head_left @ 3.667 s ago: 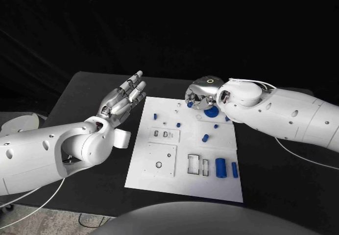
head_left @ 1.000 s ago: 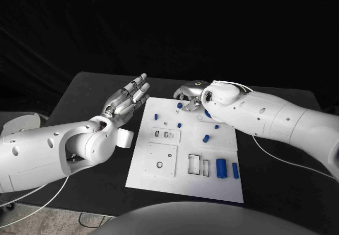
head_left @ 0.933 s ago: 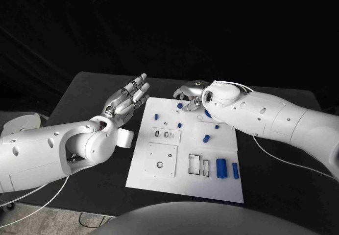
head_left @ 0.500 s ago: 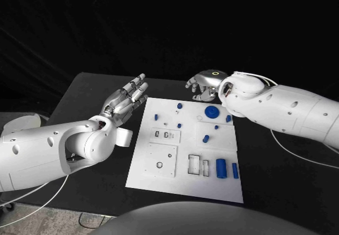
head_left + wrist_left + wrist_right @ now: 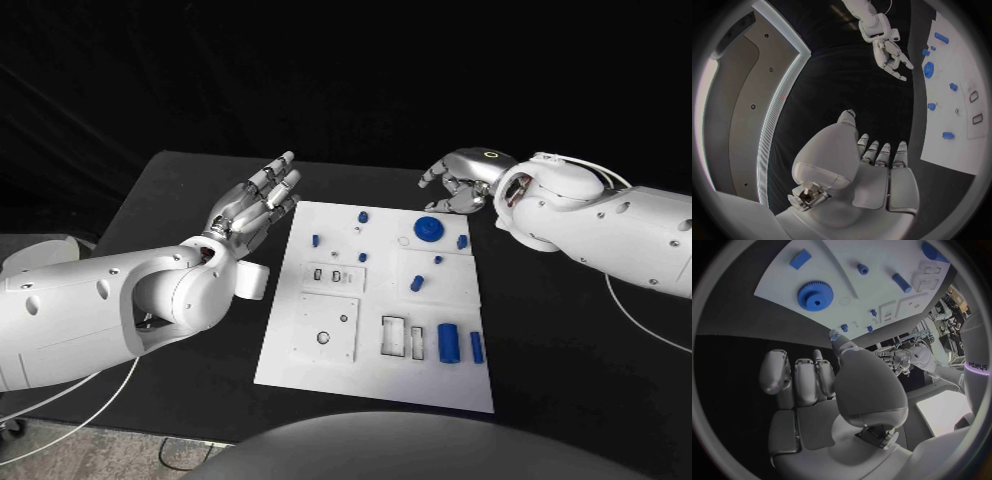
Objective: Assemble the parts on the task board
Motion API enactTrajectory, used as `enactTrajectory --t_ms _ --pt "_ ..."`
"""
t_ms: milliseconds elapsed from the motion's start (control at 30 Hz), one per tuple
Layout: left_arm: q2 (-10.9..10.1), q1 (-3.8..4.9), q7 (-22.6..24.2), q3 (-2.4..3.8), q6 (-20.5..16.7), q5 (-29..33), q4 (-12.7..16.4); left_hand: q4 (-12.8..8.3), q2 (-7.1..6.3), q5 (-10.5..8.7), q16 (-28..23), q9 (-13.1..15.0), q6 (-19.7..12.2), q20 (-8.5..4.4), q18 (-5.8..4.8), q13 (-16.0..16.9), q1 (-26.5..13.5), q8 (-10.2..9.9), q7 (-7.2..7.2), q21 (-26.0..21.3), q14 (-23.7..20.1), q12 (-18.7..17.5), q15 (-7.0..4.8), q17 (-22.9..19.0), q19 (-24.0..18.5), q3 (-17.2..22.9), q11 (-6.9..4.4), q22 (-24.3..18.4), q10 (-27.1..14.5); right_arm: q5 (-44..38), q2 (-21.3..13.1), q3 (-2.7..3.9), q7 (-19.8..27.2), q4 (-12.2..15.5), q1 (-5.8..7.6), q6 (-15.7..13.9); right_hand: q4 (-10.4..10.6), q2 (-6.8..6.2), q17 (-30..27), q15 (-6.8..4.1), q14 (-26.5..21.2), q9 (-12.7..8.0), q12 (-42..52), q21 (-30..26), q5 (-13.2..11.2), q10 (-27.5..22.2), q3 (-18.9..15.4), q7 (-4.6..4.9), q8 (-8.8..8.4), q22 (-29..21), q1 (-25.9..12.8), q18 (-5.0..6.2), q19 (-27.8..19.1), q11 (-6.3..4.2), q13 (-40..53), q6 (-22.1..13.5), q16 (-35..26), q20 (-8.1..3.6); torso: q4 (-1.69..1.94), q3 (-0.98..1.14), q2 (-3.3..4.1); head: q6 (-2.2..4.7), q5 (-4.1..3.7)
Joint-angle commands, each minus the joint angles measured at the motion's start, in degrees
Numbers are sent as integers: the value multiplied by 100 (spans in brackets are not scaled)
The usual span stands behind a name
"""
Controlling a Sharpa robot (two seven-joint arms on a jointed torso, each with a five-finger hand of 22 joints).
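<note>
Black table [image 5: 173,190], dark backdrop behind. We list the following.

Board [image 5: 382,370]: white plate, mid-table, long side running away from us.

Parts on it: blue gear [image 5: 428,229] near the far right corner; a small blue piece [image 5: 462,241] just beside it; a blue knob [image 5: 362,215] at the far edge; a peg [image 5: 316,238] toward the far left; a slanted piece [image 5: 417,283] mid-board; two blue cylinders [image 5: 447,343] lying side by side at the near right, next to rectangular slots.

Right hand [image 5: 464,180]: above the table just past the board's far right corner, near the gear but apart from it; fingers curled loosely, nothing in them.

Left hand [image 5: 257,203]: beside the board's far left edge, off the plate, fingers straight and spread, palm toward the board, empty. We see it touching no part.
</note>
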Motion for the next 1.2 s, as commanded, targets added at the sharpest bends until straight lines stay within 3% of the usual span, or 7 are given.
enactTrajectory --t_ms 33,100,200,333,833,1200 --pt "18 1 38 2 146 6 -2 -10 -7 32 -13 6 4 48 93 9 42 35 25 -9 -2 24 50 -4 9 27 53 6 9 -50 -44 -3 -158 -8 -74 68 55 16 857 -27 396 -20 495 268 -19 664 -87 -13 -21 270 -63 -105 199 -9 1215 87 490 -22 2 10 8 0 10" --pt "17 -1 33 0 156 6 -5 -12 -8 36 -9 6 5 53 93 9 48 35 25 -7 -1 27 58 -2 10 28 59 7 10 -124 -68 -4 -165 -23 -122 5 95 19 1408 -57 695 -30 759 526 -2 1128 -145 -25 -12 517 -100 -167 416 -33 1536 162 784 -48 0 12 9 0 19" --pt "15 -4 22 -3 167 6 -10 -13 -9 40 -2 6 3 62 94 10 58 35 23 -6 2 33 79 1 12 31 70 8 11 -195 -95 -5 -167 -44 -190 -73 143 17 1870 -86 946 -53 775 805 10 1158 -214 -35 -25 781 -145 -240 655 -56 1556 219 1013 -79 6 4 3 0 12" --pt "14 -6 -1 -6 166 6 -25 -13 6 50 5 5 1 75 93 12 76 34 17 -5 5 42 106 4 14 44 87 9 14 -237 -95 -5 -167 -77 -263 -93 199 19 1870 -97 946 -113 775 1227 8 1158 -302 -33 -62 1179 -186 -362 1009 -64 1556 238 1013 -98 -2 0 3 0 15" --pt "24 -7 -61 -9 198 6 -52 -18 15 58 19 5 -5 90 94 13 99 33 14 0 11 53 133 10 20 58 110 13 16 -265 -48 -5 -167 -187 -388 40 204 25 1870 -87 946 -139 775 1249 185 1158 -333 -8 -44 1217 -158 -365 1015 -46 1556 319 1013 -91 1 -6 -2 0 4" --pt "31 -7 -86 -9 233 5 -68 -17 11 59 34 5 -2 103 95 14 108 34 16 4 18 60 153 16 25 58 127 15 18 -286 79 -5 -132 -360 -529 122 130 36 1870 -72 946 -32 775 1159 347 1158 -311 -16 50 1157 -62 -335 924 -39 1556 487 1013 -72 6 -1 0 0 -4"
